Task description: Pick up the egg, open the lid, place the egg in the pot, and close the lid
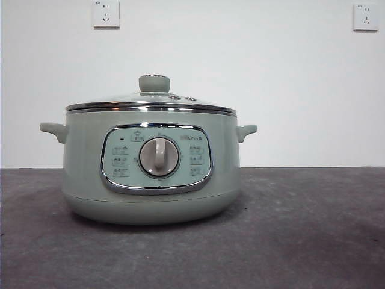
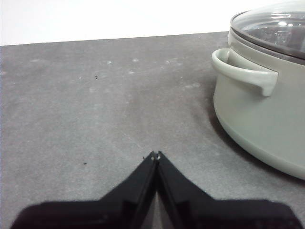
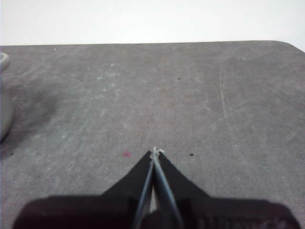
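The pale sage-green pot (image 1: pixel 150 165) stands on the dark table with its dial facing me. The glass lid (image 1: pixel 153 99) with its green knob sits shut on the pot. The egg is not in view. My left gripper (image 2: pixel 155 156) is shut and empty, low over the table beside the pot (image 2: pixel 259 109), whose side handle and lid (image 2: pixel 274 26) show there. My right gripper (image 3: pixel 155 152) is shut and empty over bare table on the pot's other side; only an edge of the pot (image 3: pixel 4 109) shows there. Neither arm shows in the front view.
The dark grey table (image 1: pixel 301 241) ends at a white wall with two sockets (image 1: pixel 106 13). In the right wrist view the table's rounded corner (image 3: pixel 286 45) shows.
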